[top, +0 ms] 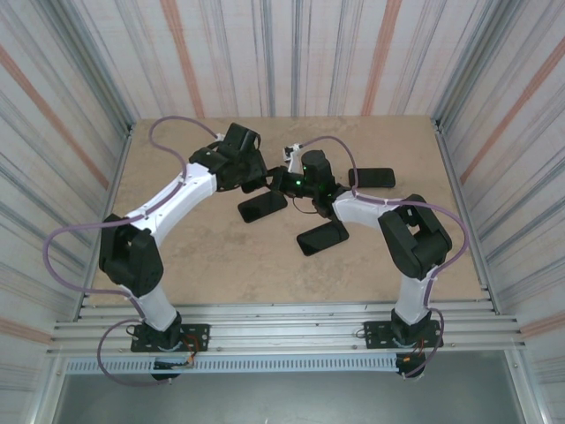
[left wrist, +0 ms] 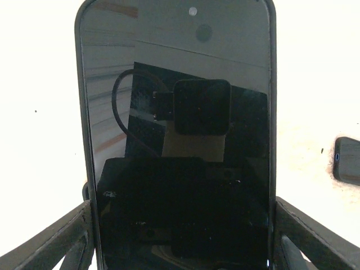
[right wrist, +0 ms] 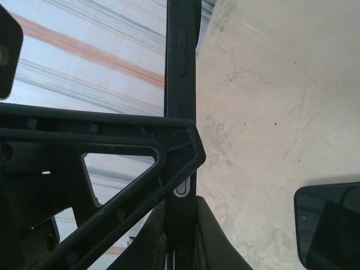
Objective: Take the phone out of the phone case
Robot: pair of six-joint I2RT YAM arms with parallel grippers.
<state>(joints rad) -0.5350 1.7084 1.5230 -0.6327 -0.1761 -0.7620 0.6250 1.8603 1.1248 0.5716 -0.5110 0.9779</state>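
A black phone in a black case (left wrist: 177, 84) lies screen up toward the left wrist camera, its glass mirroring the camera. My left gripper (left wrist: 183, 203) clasps it across its width, one finger against each long side of the case. In the right wrist view the same phone (right wrist: 181, 67) appears edge-on, with its side buttons showing. My right gripper (right wrist: 181, 207) is shut on that edge, one finger on the screen side and one on the back. In the top view the held phone (top: 262, 206) hangs between the left gripper (top: 256, 184) and the right gripper (top: 286, 185) near mid-table.
Another dark phone (top: 322, 237) lies flat in front of the right arm, and a third (top: 371, 177) lies further back right. One of them shows as a dark phone (left wrist: 349, 160) and as a dark phone (right wrist: 329, 225). Striped walls enclose the tan table (top: 194, 256).
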